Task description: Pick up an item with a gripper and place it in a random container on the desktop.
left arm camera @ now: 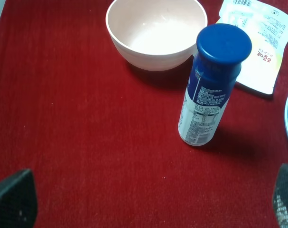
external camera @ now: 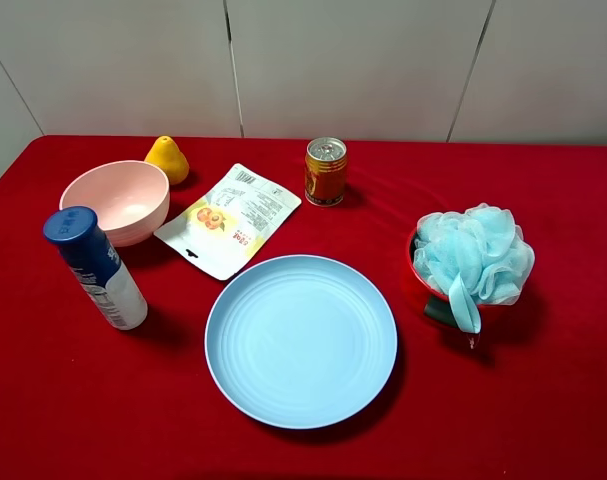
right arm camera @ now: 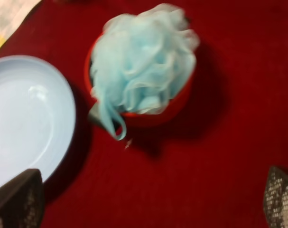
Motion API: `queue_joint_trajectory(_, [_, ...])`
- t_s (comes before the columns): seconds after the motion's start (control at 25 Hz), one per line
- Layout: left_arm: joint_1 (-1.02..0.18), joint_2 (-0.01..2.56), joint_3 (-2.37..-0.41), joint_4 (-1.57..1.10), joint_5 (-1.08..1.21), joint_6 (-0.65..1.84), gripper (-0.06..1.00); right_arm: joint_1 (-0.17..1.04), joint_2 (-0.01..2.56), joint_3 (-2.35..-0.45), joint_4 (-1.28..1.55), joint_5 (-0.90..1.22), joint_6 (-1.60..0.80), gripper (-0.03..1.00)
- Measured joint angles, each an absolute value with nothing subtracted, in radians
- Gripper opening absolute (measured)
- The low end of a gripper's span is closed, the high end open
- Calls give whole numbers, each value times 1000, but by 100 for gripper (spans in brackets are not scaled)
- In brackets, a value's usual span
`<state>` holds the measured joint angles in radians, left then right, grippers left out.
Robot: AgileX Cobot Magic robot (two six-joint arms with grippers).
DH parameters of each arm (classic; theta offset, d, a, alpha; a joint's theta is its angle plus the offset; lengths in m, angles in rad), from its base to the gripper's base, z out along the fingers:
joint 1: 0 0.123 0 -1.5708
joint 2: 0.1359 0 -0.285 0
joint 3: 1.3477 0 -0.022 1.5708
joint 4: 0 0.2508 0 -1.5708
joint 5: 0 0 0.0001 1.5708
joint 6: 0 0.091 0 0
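Observation:
A light blue bath pouf (external camera: 473, 252) sits in a small red bowl (external camera: 417, 285) at the right; its loop hangs over the rim. My right gripper (right arm camera: 148, 204) is open and empty, hovering short of the pouf (right arm camera: 144, 61) and the red bowl (right arm camera: 181, 99). My left gripper (left arm camera: 148, 209) is open and empty, back from an upright blue-capped bottle (left arm camera: 210, 90) and an empty pink bowl (left arm camera: 148, 57). A big light blue plate (external camera: 301, 340) lies empty in the middle. Neither arm shows in the exterior high view.
The bottle (external camera: 95, 268) stands at the left in front of the pink bowl (external camera: 115, 200). A yellow pear (external camera: 167, 158) lies behind that bowl. A white snack pouch (external camera: 230, 220) lies flat and a gold can (external camera: 325, 172) stands at the back. Red cloth covers the table.

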<state>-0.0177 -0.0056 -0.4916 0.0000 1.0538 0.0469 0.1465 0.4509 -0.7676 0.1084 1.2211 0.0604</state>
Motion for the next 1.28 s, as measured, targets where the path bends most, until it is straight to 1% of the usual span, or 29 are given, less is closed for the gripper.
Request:
queue_joint_trajectory(0.24, [-18,-6,-492,0,1054,47,100,6,222,-679,97,1221,60,69])
queue_joint_trajectory(0.4, [-18,-6,-492,0,1054,47,100,-30,84,-636,50,1209,60,69])
queue_joint_trajectory(0.52, [-18,-6,-492,0,1054,47,100,-34,5,-601,0,1175,60,69])
queue_joint_trajectory(0.88, [-18,-6,-492,0,1054,47,100,-34,-6,-510,-29,1042,60,69])
queue_joint_trajectory(1.28, [-18,-6,-492,0,1054,47,100,-34,-6,-500,-27,1034,60,69])
